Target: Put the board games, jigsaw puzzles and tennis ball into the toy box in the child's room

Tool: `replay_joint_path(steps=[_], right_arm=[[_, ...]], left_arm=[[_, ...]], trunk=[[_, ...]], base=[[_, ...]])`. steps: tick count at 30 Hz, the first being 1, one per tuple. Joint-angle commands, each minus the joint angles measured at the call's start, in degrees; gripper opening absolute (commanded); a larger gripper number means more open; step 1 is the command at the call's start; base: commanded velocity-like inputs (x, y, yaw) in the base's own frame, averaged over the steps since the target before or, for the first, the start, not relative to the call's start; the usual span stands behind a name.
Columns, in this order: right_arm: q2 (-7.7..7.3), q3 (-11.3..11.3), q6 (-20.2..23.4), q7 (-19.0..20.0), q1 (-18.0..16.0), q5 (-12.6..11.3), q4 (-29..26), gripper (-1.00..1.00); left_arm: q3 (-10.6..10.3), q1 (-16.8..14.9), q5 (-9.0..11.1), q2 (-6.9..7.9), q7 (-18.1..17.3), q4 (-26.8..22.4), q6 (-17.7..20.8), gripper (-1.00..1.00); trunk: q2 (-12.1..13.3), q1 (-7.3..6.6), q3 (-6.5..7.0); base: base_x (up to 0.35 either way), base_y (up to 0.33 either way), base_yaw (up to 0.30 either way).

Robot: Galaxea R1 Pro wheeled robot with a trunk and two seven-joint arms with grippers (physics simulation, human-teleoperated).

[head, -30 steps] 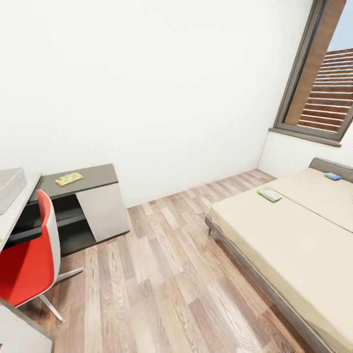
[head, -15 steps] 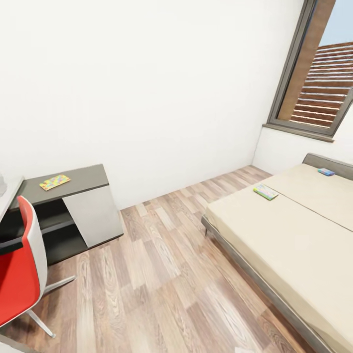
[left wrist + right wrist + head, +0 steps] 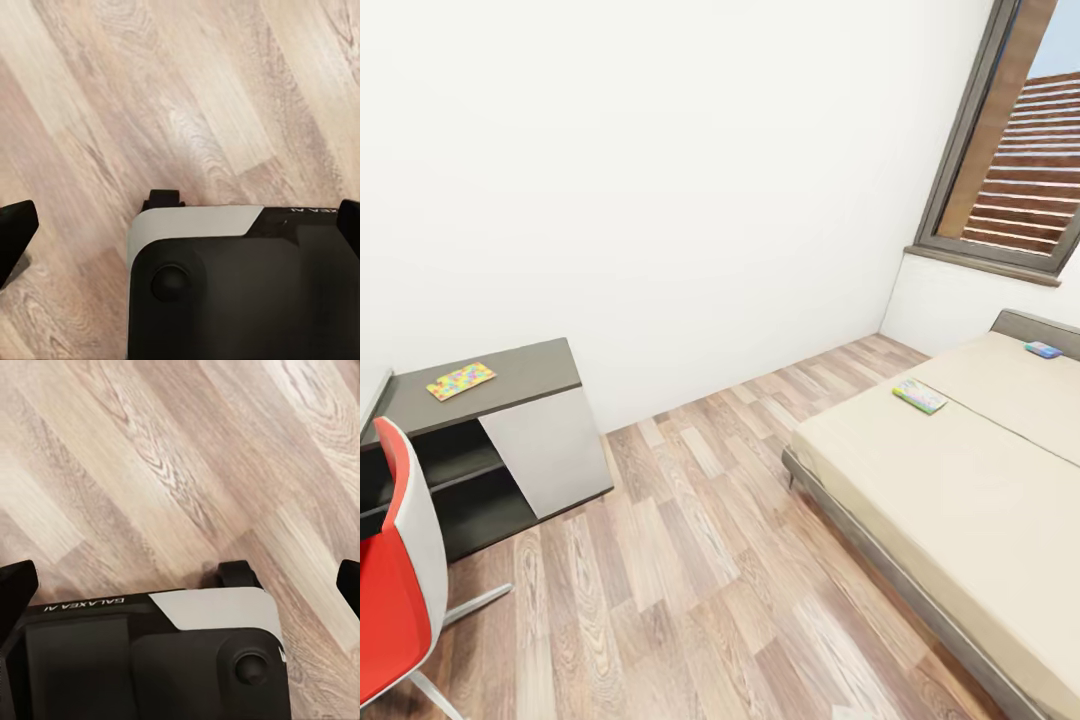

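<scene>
Two board games lie on the bed [image 3: 960, 500]: a green-yellow flat box [image 3: 919, 396] near the middle seam of the mattress and a smaller blue box [image 3: 1043, 350] up by the headboard. Both sit flat and well apart from each other, out in the open where a gripper could likely come at them from above. One jigsaw puzzle [image 3: 461, 380] rests flat on the lower dark-grey section of the table [image 3: 530, 370], near its back edge.

Both arms seem tucked low for travel (a guess from the wrist views, which look straight down at the wooden floor [image 3: 690, 570] over the robot's dark base). In each wrist view that gripper's own two fingertips [image 3: 15, 592] sit at opposite borders of the picture, so the jaws stand wide apart with nothing between them.

Much is cut off. A red chair [image 3: 395, 580] is sliced by the picture's edge, and the pale upper part of the table barely shows as a sliver beside it. Printing on the two boxes is too small to read.
</scene>
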Motion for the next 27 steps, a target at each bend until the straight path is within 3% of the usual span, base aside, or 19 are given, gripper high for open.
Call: replay_joint_path(steps=[1, 9, 27], right_arm=[[0.07, -0.3, 0.3, -0.1, 0.0, -0.2, -0.1, 1.0], [0.12, -0.3, 0.2, -0.1, 0.0, -0.2, -0.1, 1.0], [0.12, -0.3, 0.1, -0.1, 0.0, -0.2, -0.1, 1.0]], left_arm=[[0.0, 0.0, 0.3, 0.01, -0.1, 0.1, -0.2, 1.0], [0.0, 0.0, 0.3, 0.01, -0.1, 0.1, -0.2, 1.0], [0.0, 0.0, 0.3, 0.01, -0.1, 0.1, -0.2, 1.0]], trunk=[[0.0, 0.03, -0.11], [0.0, 0.03, -0.22], [0.0, 0.03, -0.23]], base=[[0.269, 0.164, -0.001], [0.297, 0.125, 0.0], [0.329, 0.008, 0.0]])
